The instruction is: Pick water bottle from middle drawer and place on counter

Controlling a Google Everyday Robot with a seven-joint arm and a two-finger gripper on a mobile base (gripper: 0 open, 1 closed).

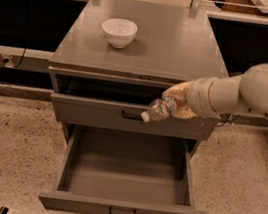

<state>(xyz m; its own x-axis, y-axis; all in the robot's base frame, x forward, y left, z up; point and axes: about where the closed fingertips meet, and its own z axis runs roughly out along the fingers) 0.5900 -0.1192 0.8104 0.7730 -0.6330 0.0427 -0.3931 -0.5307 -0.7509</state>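
My gripper (176, 103) is shut on the water bottle (160, 109), a small clear bottle with a white cap. It holds the bottle tilted, cap pointing down-left, in front of the upper drawer's front panel and just below the counter's edge. The middle drawer (123, 207) is pulled wide open below; its grey tray shows nothing inside. The counter (185, 41) is the grey cabinet top above the gripper. My white arm (258, 90) reaches in from the right.
A white round bowl (119, 32) stands on the counter's left part. The upper drawer (98, 111) with a black handle sits just behind the bottle. Dark shelving runs along the back. Speckled floor (10, 150) lies on both sides of the cabinet.
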